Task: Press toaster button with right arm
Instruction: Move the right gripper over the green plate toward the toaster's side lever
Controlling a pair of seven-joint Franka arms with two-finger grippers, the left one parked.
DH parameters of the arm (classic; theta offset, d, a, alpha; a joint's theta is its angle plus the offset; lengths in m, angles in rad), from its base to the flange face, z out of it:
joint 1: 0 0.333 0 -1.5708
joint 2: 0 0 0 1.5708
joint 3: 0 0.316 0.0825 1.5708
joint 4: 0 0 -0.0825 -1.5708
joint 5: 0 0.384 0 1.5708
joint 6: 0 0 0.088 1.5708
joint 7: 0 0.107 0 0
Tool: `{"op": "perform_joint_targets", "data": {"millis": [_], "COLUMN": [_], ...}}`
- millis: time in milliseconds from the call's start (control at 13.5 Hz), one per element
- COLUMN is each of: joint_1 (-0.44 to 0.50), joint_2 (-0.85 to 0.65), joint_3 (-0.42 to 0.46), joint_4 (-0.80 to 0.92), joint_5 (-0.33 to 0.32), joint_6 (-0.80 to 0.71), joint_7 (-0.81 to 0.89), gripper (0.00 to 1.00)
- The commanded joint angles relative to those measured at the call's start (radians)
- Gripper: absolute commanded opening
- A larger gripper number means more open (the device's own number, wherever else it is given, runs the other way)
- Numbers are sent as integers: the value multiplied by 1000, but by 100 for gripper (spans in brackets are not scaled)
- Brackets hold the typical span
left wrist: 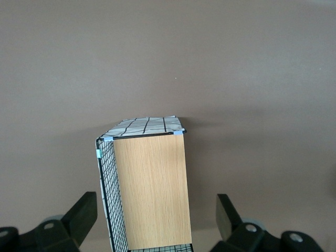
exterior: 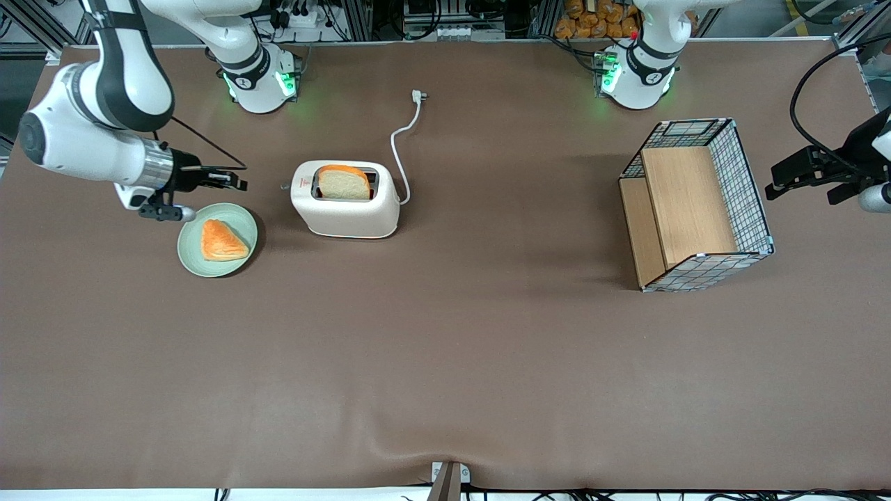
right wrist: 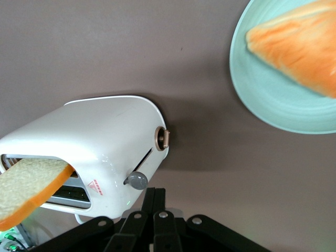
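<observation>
In the upper half of the front-view frame, toward the working arm's end of the brown table (exterior: 445,362), we list the toaster (exterior: 346,216), cream-white, standing upright with a slice of bread (exterior: 343,182) in its top slot. Its white cord (exterior: 397,146) trails away from the camera to a loose plug (exterior: 418,96). The button (exterior: 284,186) shows as a tiny knob on the toaster's narrow end, the end facing the right arm (exterior: 104,132). The gripper (exterior: 237,182) hangs tilted above the table, fingers pointing mostly down, apart from the button and over the upper edge of a pale green plate (exterior: 188,254) that carries a triangular pastry (exterior: 223,240). A wire-and-wood basket (exterior: 696,205) lies toward the parked arm's end. In the left wrist view, we record only the basket (left wrist: 149,189), seen from above on the table. In the right wrist view, we note the gripper (right wrist: 154,195) with its fingers (right wrist: 149,202) pressed together and nothing between them, close to the grey button (right wrist: 138,180) but short of touching it. Also entered: the toaster (right wrist: 105,136), a small brown dial (right wrist: 163,138) above the button, the bread (right wrist: 31,184), the plate (right wrist: 252,89) and the pastry (right wrist: 299,47).
</observation>
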Motion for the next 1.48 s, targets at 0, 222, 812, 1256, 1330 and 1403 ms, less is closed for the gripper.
{"op": "perform_joint_targets", "data": {"millis": [0, 222, 812, 1256, 1330, 1403], "joint_1": [30, 65, 122, 148, 148, 148], "joint_2": [-39, -34, -28, -13, -11, -9], "joint_3": [-3, -3, -3, -3, -3, -3], "joint_4": [-66, -100, -164, -187, -189, -189], "joint_5": [44, 99, 136, 146, 146, 146], "joint_6": [52, 92, 184, 245, 245, 245], "joint_7": [3, 3, 3, -5, -6, -11], "gripper": [0, 0, 0, 0, 0, 0]}}
